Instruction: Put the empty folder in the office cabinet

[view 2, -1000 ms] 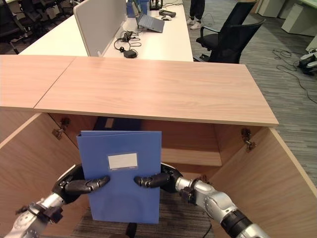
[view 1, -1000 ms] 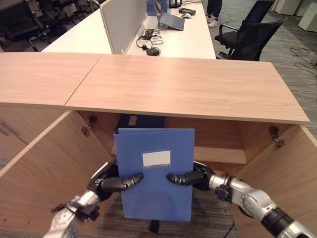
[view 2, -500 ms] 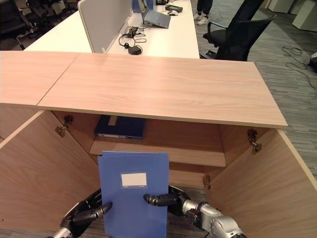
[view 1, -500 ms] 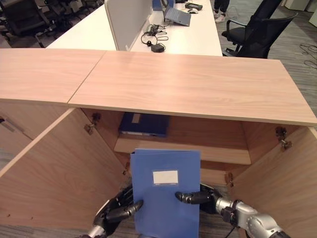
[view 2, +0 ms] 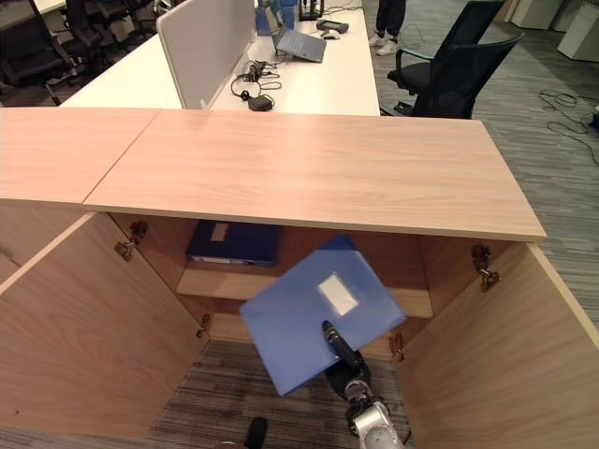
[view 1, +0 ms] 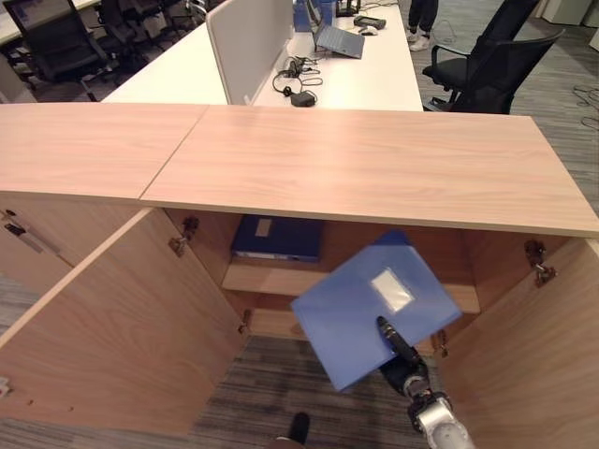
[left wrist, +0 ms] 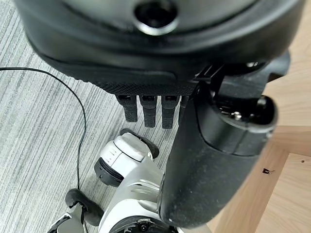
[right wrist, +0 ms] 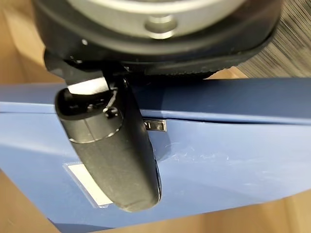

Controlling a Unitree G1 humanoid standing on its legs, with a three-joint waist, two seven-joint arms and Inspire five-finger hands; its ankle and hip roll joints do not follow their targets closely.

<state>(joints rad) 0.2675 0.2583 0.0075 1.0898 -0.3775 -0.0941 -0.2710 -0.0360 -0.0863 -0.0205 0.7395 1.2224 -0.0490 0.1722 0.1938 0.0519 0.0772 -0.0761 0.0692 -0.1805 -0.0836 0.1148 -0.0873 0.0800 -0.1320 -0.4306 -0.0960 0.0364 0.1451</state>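
The light blue folder (view 1: 360, 313) with a white label hangs tilted before the open office cabinet (view 1: 374, 159), its upper corner level with the inner shelf (view 1: 271, 278). My right hand (view 1: 400, 353) holds it from below at its lower right edge. In the right wrist view the thumb (right wrist: 114, 155) presses on the folder's (right wrist: 223, 160) face while the fingers are hidden behind it. My left hand (left wrist: 214, 145) hangs over the carpet floor with straight fingers (left wrist: 146, 110), holding nothing.
A dark blue folder (view 1: 278, 237) lies flat on the shelf's left half. Both cabinet doors stand open, left (view 1: 112, 337) and right (view 1: 538, 374). Behind the cabinet are a white desk (view 1: 356, 75) with a divider and laptop, and a black chair (view 1: 491, 70).
My left hand has let go of the folder and dropped away. The right hand alone has swung the folder rightward, tilting it toward the cabinet opening. The camera shifted slightly.
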